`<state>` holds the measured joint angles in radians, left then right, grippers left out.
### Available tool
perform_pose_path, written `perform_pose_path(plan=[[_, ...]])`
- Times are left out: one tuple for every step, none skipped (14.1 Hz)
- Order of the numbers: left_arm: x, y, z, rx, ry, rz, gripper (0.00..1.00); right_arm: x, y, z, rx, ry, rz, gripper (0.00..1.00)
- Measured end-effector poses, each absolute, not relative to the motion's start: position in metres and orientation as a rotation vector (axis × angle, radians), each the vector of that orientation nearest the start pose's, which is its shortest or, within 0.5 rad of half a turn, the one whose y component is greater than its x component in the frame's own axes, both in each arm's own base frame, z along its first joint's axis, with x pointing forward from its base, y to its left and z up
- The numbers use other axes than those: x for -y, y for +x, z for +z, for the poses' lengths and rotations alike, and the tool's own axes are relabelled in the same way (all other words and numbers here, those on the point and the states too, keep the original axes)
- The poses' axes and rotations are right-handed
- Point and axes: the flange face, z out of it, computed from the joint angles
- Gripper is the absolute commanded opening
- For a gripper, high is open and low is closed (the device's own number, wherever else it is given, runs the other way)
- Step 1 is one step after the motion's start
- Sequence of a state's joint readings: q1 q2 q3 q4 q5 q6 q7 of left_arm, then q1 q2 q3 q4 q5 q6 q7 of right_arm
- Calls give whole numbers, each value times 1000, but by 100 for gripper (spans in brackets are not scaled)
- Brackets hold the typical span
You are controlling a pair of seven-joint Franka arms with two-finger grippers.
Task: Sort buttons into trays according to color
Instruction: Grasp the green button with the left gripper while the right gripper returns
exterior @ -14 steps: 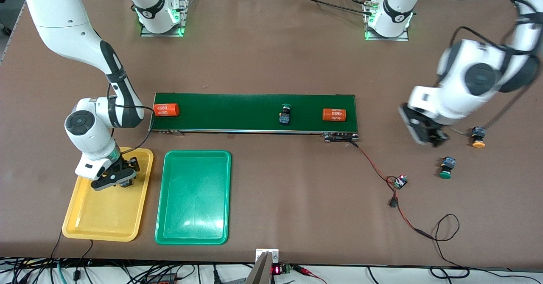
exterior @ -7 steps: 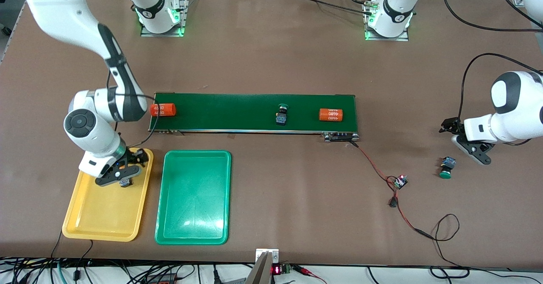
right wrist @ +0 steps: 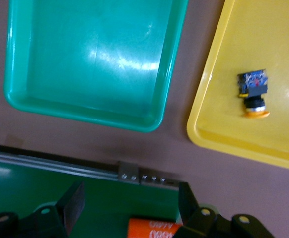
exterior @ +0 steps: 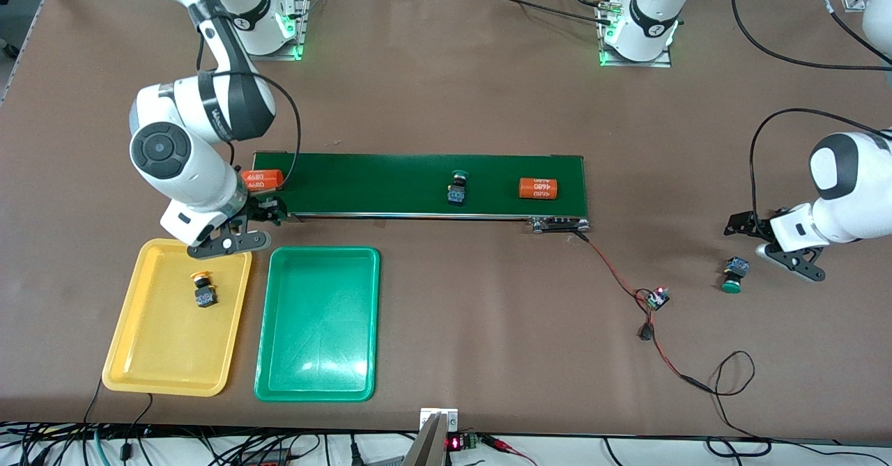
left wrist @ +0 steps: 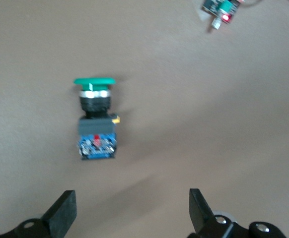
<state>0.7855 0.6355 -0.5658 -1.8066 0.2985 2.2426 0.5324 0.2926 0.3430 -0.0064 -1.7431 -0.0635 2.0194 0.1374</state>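
The right gripper [exterior: 240,233] has risen off the yellow tray [exterior: 139,354] and drawn back over the tray's edge by the belt [exterior: 390,184], leaving a yellow button [exterior: 203,292] lying alone in the tray, on its side, cap toward the belt; its jaws are spread and hold nothing; the left gripper [exterior: 780,243] has shifted a little toward its own end of the bench [exterior: 446,104], jaws fully spread and empty, hanging low just beside a green button [exterior: 732,276]; that button lies on its side on the bare bench, cap toward the front camera, apart from the fingers [left wrist: 62,213] in the left wrist view.

A second green button [exterior: 456,189] lies on the belt near its middle; the green tray [exterior: 317,323] sits beside the yellow one, with no button in it; the fourth button is not visible.

Two orange cylinders ride the belt, one [exterior: 262,178] at the right arm's end, partly under that arm, one [exterior: 538,188] toward the left arm's end; a small circuit board [exterior: 657,298] with a red light lies on the bench near the green button, wired to the belt's end.
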Motion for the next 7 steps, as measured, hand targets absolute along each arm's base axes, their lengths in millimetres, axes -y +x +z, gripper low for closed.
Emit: perform_pose_path(plan=[[-176,623,227,-705,-3188,45,100,-180,609,378,236,-3187,118,85],[-178,628,225,-718,-3172,40,100,-184,605,383,187,-3175,139,85],[-179,633,225,-744,-3142,41,100,-187,601,387,140,-3166,159,85],[-180,638,224,-778,-3108,42,100,-191,597,391,97,-3163,183,85],[-180,643,224,-810,-3081,36,100,-195,592,394,55,-3159,207,85],[-180,648,222,-830,-3067,31,100,-200,588,397,11,-3145,234,85],[-181,651,220,-842,-3065,25,100,-204,584,399,-36,-3126,266,85]])
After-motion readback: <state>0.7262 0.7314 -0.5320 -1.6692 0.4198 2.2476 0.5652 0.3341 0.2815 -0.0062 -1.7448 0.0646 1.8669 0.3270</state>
